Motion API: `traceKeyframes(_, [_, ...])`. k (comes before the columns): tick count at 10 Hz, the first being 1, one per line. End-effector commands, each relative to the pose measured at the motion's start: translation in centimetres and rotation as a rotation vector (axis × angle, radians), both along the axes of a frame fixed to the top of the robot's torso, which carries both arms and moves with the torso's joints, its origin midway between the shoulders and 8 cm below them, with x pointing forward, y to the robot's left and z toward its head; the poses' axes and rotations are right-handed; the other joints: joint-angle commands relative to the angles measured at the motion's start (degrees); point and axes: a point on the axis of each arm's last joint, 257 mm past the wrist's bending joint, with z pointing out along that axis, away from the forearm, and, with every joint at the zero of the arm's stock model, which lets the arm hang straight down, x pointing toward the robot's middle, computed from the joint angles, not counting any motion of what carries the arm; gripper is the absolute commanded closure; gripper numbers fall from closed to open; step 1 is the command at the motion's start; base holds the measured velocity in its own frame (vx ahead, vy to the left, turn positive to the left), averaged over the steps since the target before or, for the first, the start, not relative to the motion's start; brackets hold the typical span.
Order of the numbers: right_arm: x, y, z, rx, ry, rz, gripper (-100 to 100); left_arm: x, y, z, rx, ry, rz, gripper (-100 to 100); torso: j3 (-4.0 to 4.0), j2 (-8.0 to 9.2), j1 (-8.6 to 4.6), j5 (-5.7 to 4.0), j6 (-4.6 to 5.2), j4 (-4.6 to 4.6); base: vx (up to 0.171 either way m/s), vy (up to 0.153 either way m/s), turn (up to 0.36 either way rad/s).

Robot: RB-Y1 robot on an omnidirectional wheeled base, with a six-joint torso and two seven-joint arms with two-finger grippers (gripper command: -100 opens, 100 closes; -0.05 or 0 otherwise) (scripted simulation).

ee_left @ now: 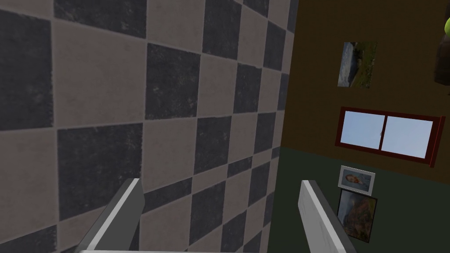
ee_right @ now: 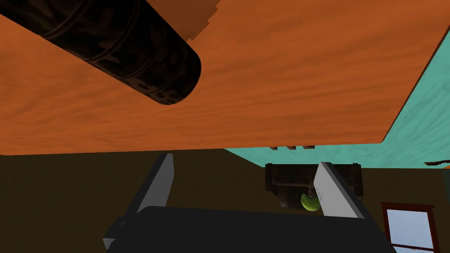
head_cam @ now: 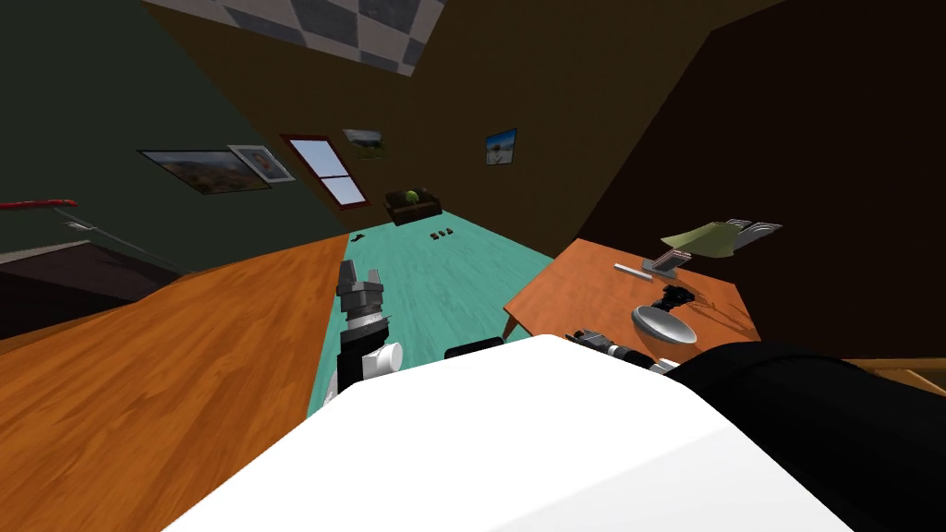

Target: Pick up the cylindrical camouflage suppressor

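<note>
Orange tabletop [ee_right: 285, 88], camouflage cylinder [ee_right: 127, 48] lying on it, your right claw [ee_right: 244, 159] wide and empty nearby: reach step by the look, so straddle the cylinder before closing.

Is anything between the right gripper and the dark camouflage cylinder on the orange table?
Nothing visible does. Only bare orange table lies between the open right gripper and the suppressor, which sits off to one side of the fingers, not in line with them.
</note>
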Motion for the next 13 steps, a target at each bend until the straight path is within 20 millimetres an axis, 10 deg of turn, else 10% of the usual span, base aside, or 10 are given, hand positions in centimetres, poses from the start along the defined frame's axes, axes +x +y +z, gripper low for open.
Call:
traceKeyframes(1, [-1.9,-1.0,-1.0,-0.047,0.061,0.042,-100,0.0,0.0,0.0,0.000,0.000,0.000,0,0.00,0.00,0.00,0.00,0.00,0.00,0.089,0.000,0.119])
traceKeyframes(13, [-15.2,-9.0,-4.0,-0.244,0.405,0.138,-100,0.0,0.0,0.0,0.000,0.000,0.000,0,0.09,0.16,0.00,0.00,0.01,0.03,0.046,0.009,0.059])
